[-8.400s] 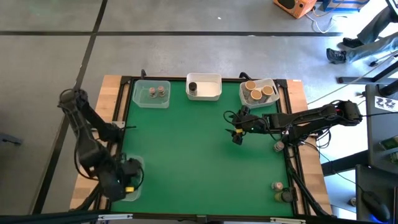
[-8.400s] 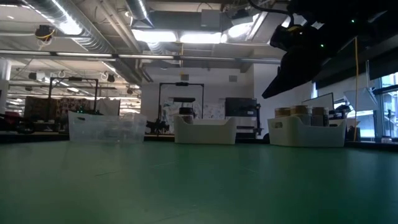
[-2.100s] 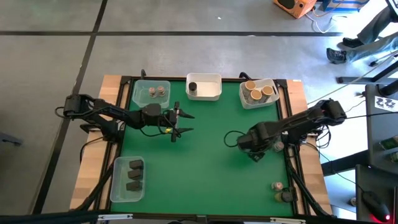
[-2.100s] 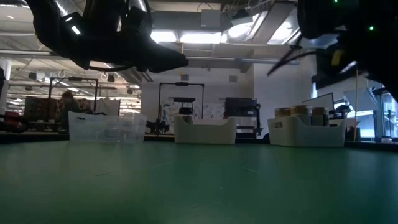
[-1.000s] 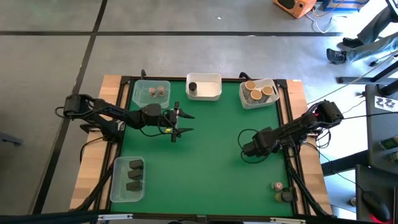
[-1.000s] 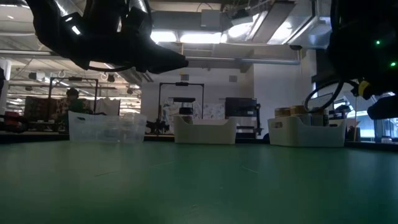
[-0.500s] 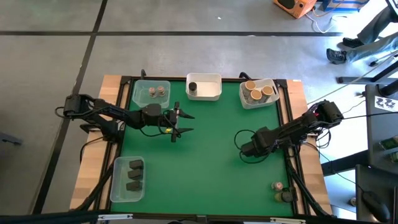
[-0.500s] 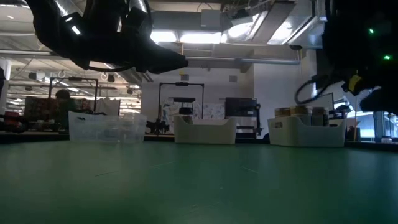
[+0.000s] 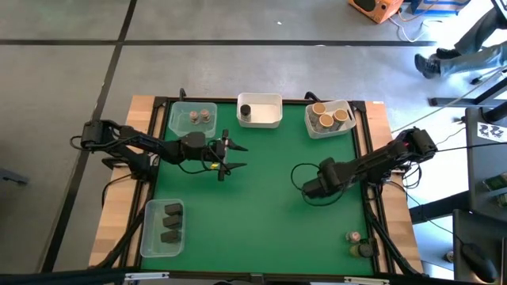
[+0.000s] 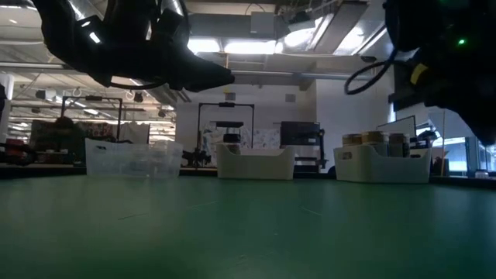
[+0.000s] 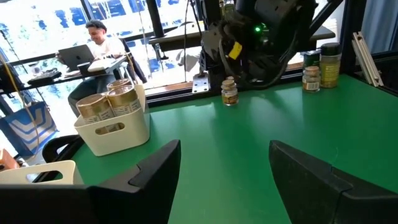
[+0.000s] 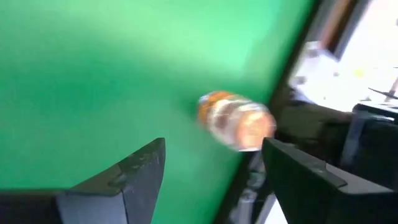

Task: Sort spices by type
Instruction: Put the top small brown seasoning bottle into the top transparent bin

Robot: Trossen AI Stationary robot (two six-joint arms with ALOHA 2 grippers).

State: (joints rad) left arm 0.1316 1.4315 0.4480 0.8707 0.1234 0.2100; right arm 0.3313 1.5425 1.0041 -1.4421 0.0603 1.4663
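Observation:
My left gripper (image 9: 238,156) hangs open above the mat's middle left, pointing level toward the right edge, with nothing between its fingers (image 11: 225,146). My right gripper (image 9: 306,188) hovers open over the right half of the mat and points steeply down. In its wrist view a small tan-lidded spice jar (image 12: 236,121) shows beyond the fingertips, untouched. That jar (image 11: 229,91) stands upright on the mat below the right arm. Two more spice jars (image 9: 358,243) stand at the near right corner.
Along the far edge stand a clear tub (image 9: 192,120) with two grey-lidded jars, a white tub (image 9: 260,112) with a dark cylinder, and a white tub (image 9: 329,118) with tan-lidded jars. A clear tub (image 9: 164,227) of dark blocky containers sits near left. The mat's middle (image 9: 261,206) is bare.
My right gripper has sunk and drifted a little toward the table's right, rolling at the wrist; its fingers stay open. The left arm has moved out over the mat's middle left.

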